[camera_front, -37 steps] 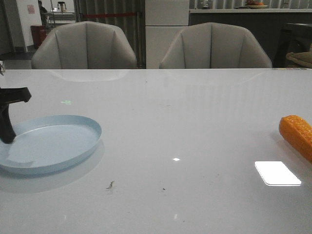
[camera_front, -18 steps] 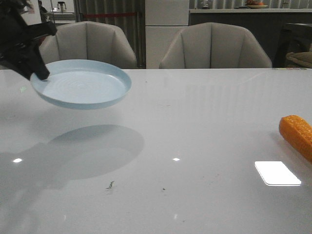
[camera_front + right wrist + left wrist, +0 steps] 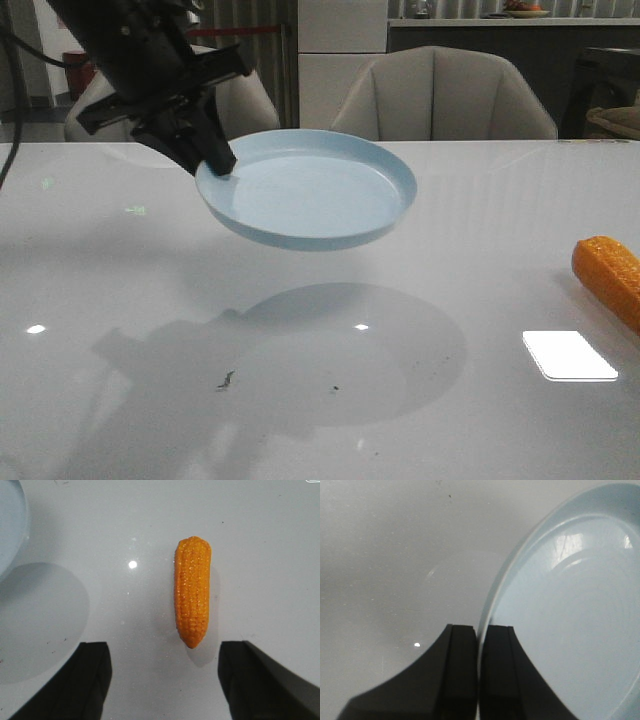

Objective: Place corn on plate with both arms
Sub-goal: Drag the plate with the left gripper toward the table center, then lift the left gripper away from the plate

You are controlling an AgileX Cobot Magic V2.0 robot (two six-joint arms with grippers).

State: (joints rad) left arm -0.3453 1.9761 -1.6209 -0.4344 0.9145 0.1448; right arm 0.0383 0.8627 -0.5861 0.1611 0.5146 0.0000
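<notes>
**Plate held in the air, corn on the table**

The left gripper (image 3: 218, 160) is clenched on the rim of the pale blue plate (image 3: 310, 190), which hangs above the white table (image 3: 480, 230) in the upper centre of the front view. The right gripper (image 3: 165, 680) is spread wide. The corn (image 3: 192, 590) lies flat on the table well below its fingers (image 3: 90, 675), at the right edge in the front view.

Glossy bumpy corn (image 3: 191, 591); smooth plate (image 3: 330, 190).

My left hand (image 3: 215, 160) grips the pale blue plate (image 3: 310, 190) by its rim, tilted above the surface (image 3: 480, 240); the orange-yellow corn (image 3: 192, 591) lies flat, well apart.
</notes>
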